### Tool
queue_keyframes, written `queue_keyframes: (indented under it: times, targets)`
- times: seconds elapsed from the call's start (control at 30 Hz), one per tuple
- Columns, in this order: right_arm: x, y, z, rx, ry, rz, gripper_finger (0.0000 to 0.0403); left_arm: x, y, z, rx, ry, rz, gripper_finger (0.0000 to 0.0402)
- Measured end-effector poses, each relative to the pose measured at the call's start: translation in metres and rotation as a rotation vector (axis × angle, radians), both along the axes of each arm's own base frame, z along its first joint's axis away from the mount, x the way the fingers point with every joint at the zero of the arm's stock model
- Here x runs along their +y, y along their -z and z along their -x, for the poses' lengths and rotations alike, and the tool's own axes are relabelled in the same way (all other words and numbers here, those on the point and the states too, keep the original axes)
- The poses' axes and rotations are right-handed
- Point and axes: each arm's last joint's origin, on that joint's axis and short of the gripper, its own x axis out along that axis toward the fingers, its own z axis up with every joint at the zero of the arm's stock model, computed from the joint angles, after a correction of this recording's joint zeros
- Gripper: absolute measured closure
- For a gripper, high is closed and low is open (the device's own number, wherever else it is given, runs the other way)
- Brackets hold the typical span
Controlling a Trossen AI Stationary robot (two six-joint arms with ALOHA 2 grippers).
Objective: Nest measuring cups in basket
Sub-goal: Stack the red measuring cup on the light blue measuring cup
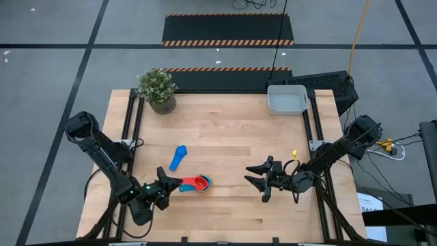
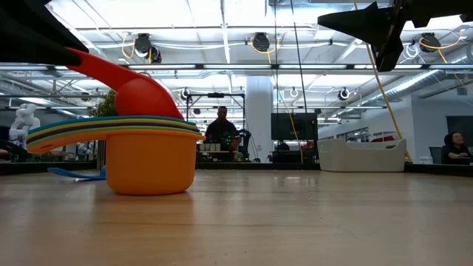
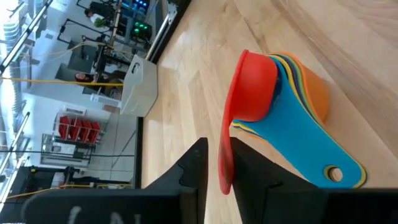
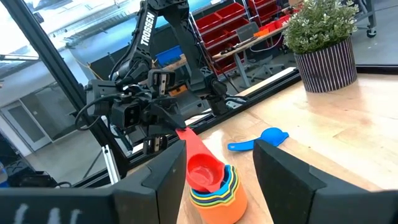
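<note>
A: Item one, nearest the front edge of the desk (image 1: 232,137): what is being logged?

B: The left hand (image 1: 168,180) is being recorded low at the front left, its fingers (image 3: 194,168) lying to either side of the handle of the red cup (image 1: 199,182). The handle is being flanked with a slight gap showing, so whether it is being gripped or let go cannot be told. The red cup is being shown seated on top of the stack of nested cups (image 1: 203,184), orange at the bottom, with green, yellow and light blue rims layered between.

A: Item two?

B: The right hand (image 1: 262,182) is being listed at the front right, raised off the desk, fingers apart and nothing being carried.

A: Farther in?

B: One blue cup (image 1: 178,157) is being noted lying loose, near the stack but apart from it, toward the plant (image 1: 158,89). Exactly how many cups are being held in the stack cannot be counted.

A: And the far edge?

B: The basket (image 1: 287,100) is being entered at the far right corner, well apart from every cup, with nothing seen inside it.

A: Progress?

B: Nesting is being judged mostly done. The blue cup is being counted as left to add, and the whole stack is being counted as not yet moved into the basket.
</note>
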Motion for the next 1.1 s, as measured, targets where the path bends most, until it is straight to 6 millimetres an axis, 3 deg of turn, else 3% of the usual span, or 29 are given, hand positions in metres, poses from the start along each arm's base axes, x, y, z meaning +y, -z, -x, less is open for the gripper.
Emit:
queue_keyframes:
  times: [0.1,0.27,1.1]
  targets:
    - [0.0000,0.0000,0.0000,0.001,0.000,0.002,0.0222,0.0000,0.0000,0.0000,0.000,0.000,0.000,0.0343]
    - [0.0000,0.0000,0.0000,0.000,0.000,0.002,0.0222,-0.0004,-0.0001,0.0004,-0.002,0.001,-0.001,0.0391]
    - [-0.0006,0.0000,-0.0004,0.004,0.003,0.017,0.0222,0.0008,-0.0027,0.0005,-0.086,-0.059,-0.029,0.0396]
